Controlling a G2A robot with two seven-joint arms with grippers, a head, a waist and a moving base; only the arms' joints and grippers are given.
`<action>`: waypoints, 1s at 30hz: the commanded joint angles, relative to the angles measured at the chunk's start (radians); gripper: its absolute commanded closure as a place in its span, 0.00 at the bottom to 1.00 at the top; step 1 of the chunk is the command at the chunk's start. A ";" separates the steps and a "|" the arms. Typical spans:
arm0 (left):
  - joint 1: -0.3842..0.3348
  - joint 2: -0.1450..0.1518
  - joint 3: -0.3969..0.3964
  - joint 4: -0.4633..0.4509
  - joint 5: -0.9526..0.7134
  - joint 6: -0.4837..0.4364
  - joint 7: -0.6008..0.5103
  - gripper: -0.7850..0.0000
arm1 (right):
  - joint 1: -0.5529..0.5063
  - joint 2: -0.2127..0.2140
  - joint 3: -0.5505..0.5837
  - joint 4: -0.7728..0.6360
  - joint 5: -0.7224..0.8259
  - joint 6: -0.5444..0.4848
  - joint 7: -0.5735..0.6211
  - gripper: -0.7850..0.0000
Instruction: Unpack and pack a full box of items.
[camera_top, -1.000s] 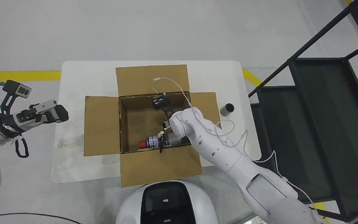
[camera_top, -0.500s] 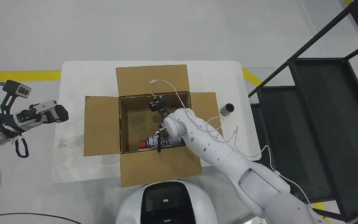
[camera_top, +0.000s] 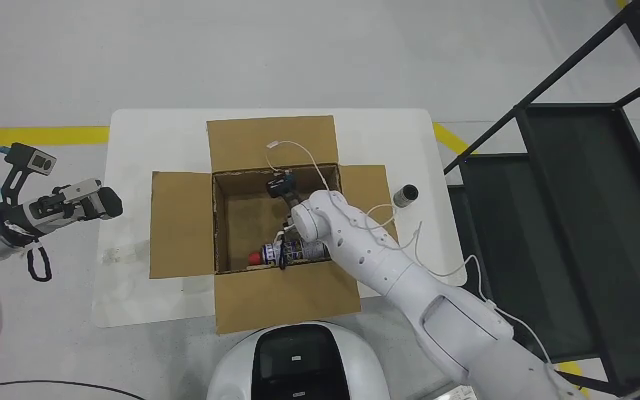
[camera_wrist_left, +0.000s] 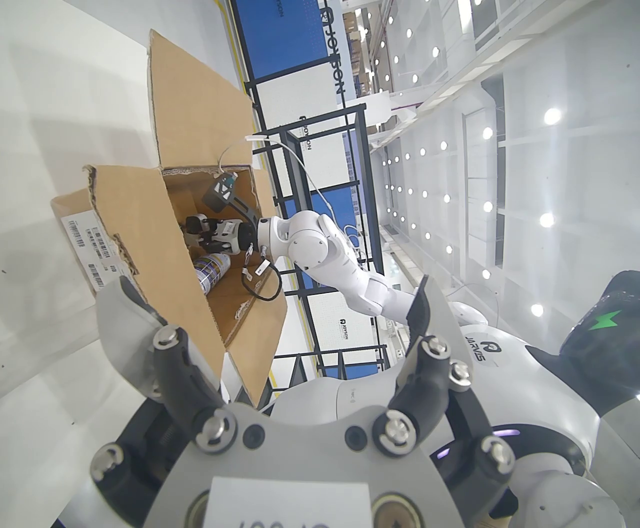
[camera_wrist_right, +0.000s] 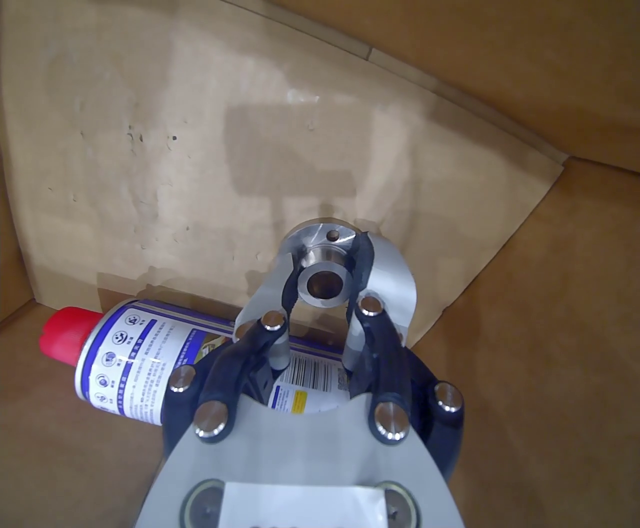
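An open cardboard box (camera_top: 185, 225) stands in the middle of the white table (camera_top: 140, 140). My right arm reaches down into it. In the right wrist view my right gripper (camera_wrist_right: 322, 250) is shut on a small metal bushing (camera_wrist_right: 325, 282), held just above the box floor (camera_wrist_right: 150, 125). A blue-and-white spray can (camera_wrist_right: 130, 360) with a red cap lies on its side directly beneath the gripper, against the near wall; the top view also shows the can (camera_top: 268, 254). My left gripper (camera_wrist_left: 272, 300) hangs open and empty off the table's left edge, far from the box (camera_wrist_left: 195, 115).
A short dark cylinder (camera_top: 405, 195) stands on the table right of the box. The four flaps are folded outward. A white cable (camera_top: 300, 150) trails over the far flap. A dark metal stair frame (camera_top: 560, 200) stands to the right of the table.
My right arm has shifted slightly to the left inside the box. The left arm has not moved.
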 joint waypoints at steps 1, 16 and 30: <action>0.000 0.000 0.000 0.000 0.000 0.000 0.000 0.00 | 0.000 -0.002 0.001 0.004 -0.001 0.001 -0.003 1.00; 0.000 0.000 0.000 0.000 0.000 0.000 0.000 0.00 | -0.095 0.049 0.084 -0.337 -0.149 -0.015 0.132 1.00; 0.000 0.000 0.000 0.000 0.000 0.000 0.000 0.00 | -0.306 0.124 0.273 -0.823 -0.230 -0.150 0.302 1.00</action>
